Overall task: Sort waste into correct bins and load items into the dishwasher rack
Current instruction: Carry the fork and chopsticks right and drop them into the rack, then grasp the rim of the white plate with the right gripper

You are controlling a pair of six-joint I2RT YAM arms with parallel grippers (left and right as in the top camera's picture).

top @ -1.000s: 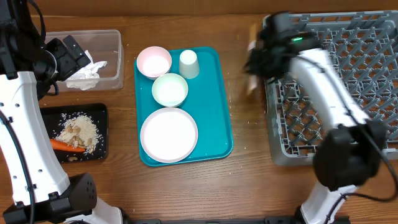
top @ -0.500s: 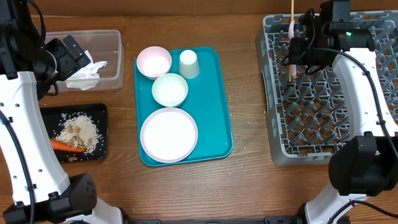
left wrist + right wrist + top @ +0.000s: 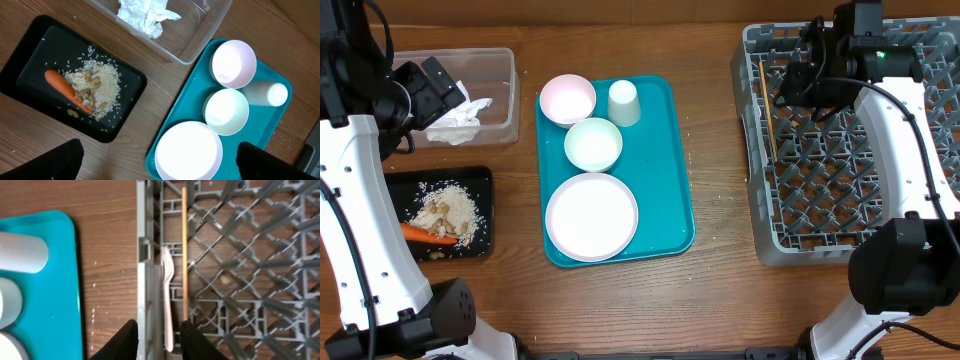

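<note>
Two items, chopstick (image 3: 184, 250) and fork (image 3: 167, 295), lie in the rack (image 3: 840, 215); right pincer (image 3: 160, 330) released, left pincer (image 3: 160, 150) seemingly spread too; plate (image 3: 591, 216), bowls (image 3: 567, 98) and cup (image 3: 623, 100) await loading.

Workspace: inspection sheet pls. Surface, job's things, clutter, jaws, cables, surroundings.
Surface: wooden table.
Job's things: chopstick and fork lie side by side along the left edge of the rack. Plate, pink bowl, pale bowl and cup sit on the teal tray. Tissue is in the clear tub. Carrot and rice are on the black tray.
Clutter: a few loose grains on the table beside the teal tray.
Jaws: left jaws open, empty, above the trays; right jaws open, empty, over the chopstick.
Cables: dark cable loops beside the right arm.
Surroundings: nothing seen.
</note>
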